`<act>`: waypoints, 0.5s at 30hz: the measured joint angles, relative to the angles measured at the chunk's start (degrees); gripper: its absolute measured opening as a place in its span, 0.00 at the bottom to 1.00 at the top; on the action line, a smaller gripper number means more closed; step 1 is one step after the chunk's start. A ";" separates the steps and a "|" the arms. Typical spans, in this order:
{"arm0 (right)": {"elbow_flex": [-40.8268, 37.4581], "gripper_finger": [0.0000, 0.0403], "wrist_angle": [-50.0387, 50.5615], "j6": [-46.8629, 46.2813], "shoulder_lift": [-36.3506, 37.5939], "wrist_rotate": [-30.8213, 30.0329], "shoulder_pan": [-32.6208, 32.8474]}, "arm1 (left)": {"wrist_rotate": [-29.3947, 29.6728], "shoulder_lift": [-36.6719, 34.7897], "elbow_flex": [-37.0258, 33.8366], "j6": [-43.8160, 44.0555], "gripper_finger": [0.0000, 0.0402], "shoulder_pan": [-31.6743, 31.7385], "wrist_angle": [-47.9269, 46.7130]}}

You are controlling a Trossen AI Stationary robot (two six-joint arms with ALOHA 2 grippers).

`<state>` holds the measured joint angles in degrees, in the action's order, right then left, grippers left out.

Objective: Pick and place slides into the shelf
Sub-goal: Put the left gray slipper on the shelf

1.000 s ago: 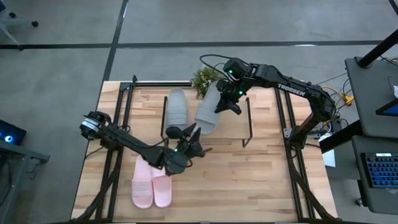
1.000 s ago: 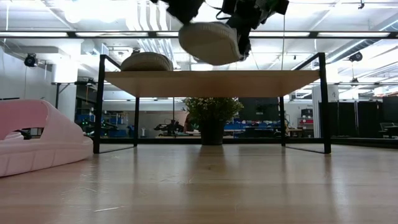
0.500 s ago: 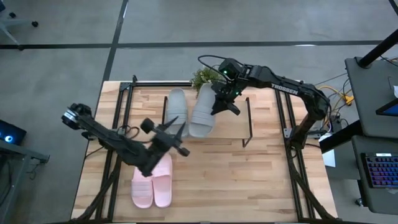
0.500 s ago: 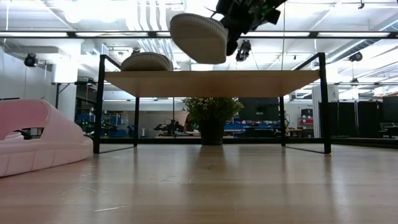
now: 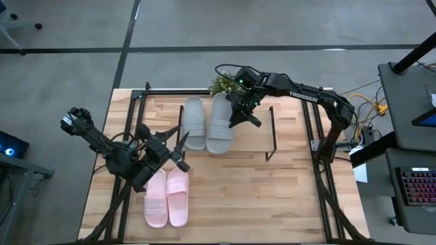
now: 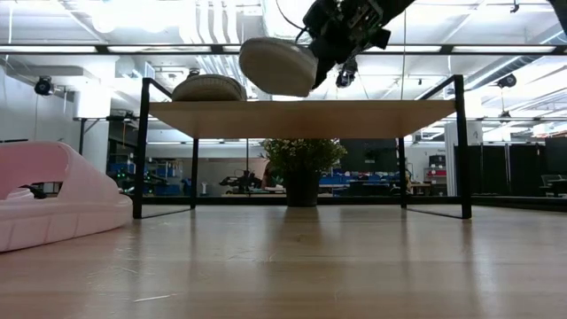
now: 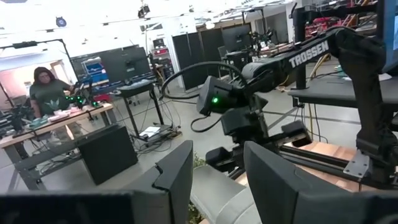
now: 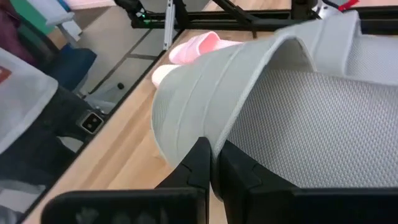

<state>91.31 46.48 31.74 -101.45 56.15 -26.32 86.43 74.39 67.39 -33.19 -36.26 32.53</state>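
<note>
Right end effector (image 5: 240, 111) grips grey-green slide's (image 5: 219, 123) strap, above the shelf (image 6: 301, 116)

Grey floor (image 5: 68, 61), desk with keyboard (image 5: 417, 187), potted plant (image 6: 302, 168), bright ceiling lights (image 6: 133, 18).

A matt, soft foam look is shown by the grey-green slides (image 5: 208, 122), with a finely textured footbed; the tabletop (image 5: 286, 197) is pale planked wood, the shelf (image 6: 306, 117) smooth wood on thin black metal legs.

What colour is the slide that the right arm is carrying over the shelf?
Grey-green slide, gripped by its strap in the right gripper; the right wrist view shows it best.
</note>
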 joint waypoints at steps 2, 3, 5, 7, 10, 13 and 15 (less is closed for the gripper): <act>0.00 0.03 -0.08 1.06 -1.00 -0.23 -0.10 | 0.00 0.10 -0.02 0.00 0.32 -0.15 -0.02; 0.00 0.03 0.06 1.59 -1.47 -0.28 -0.15 | -0.01 0.15 -0.02 0.00 0.32 -0.15 -0.02; 0.00 0.03 -0.24 1.91 -2.43 -0.29 -0.35 | 0.00 0.17 -0.03 0.00 0.32 -0.24 -0.03; 0.00 0.03 -0.19 2.42 -3.08 -0.23 -0.71 | 0.02 0.28 -0.14 0.00 0.32 -0.32 0.04; 0.00 0.03 -0.07 2.87 -3.70 -0.06 -1.42 | -0.04 0.48 -0.15 0.00 0.32 -0.43 -0.04; 0.00 0.03 -0.08 3.02 -3.76 0.11 -2.21 | 0.00 0.48 -0.16 0.00 0.32 -0.52 0.07; 0.00 0.03 0.05 3.02 -3.76 0.09 -2.68 | -0.02 0.48 -0.15 0.02 0.32 -0.56 0.01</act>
<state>91.31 46.53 34.76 -105.21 56.25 -29.00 86.41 74.87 67.24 -33.17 -36.82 32.54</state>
